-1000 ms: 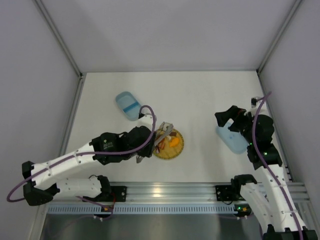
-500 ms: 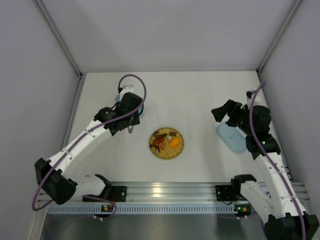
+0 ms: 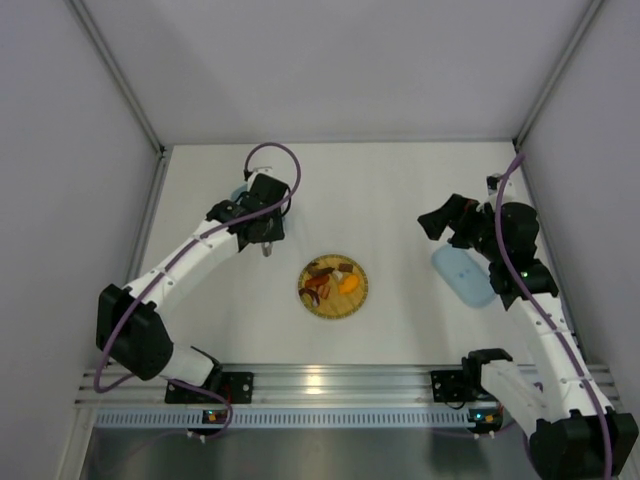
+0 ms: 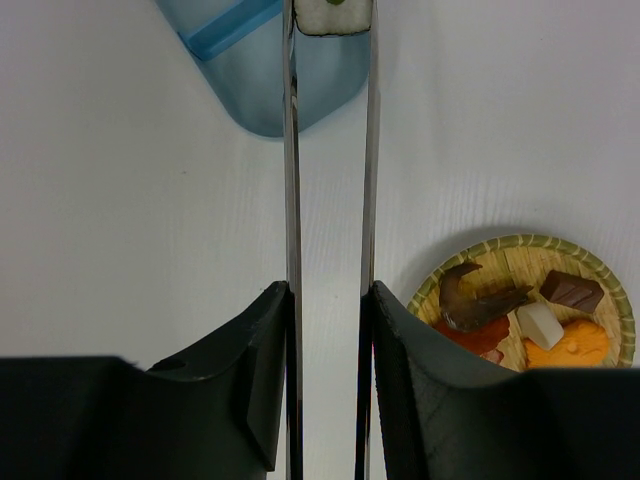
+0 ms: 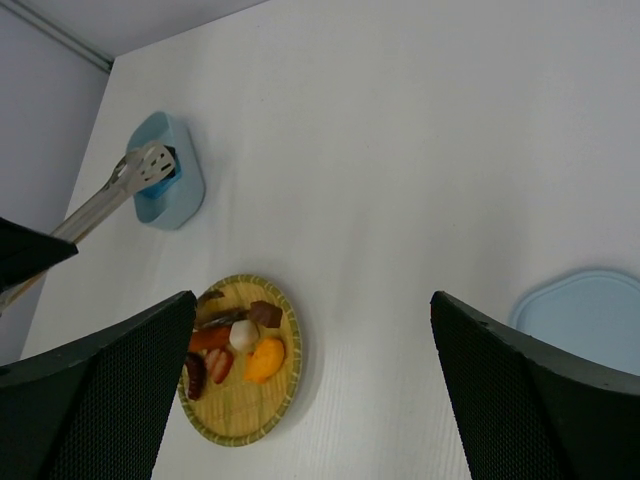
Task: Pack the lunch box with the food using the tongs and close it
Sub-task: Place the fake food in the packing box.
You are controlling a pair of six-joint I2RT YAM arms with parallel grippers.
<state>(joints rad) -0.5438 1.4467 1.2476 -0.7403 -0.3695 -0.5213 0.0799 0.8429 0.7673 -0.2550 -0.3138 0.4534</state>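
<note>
My left gripper [image 4: 330, 305] squeezes the tongs [image 4: 291, 150], whose far tips pinch a sushi roll [image 4: 333, 14] over the lunch box [image 4: 262, 70] straight ahead of it. The other food [image 4: 560, 345] sits on the woven plate [image 4: 520, 242] to that gripper's right. My right gripper [image 5: 312, 300] hangs wide apart, empty, the lid [image 5: 590, 320] beside one finger.

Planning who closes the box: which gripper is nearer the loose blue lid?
Right. The right gripper hangs open just past the lid's far edge; the left gripper is far to its left at the lunch box, shut on the tongs.
</note>
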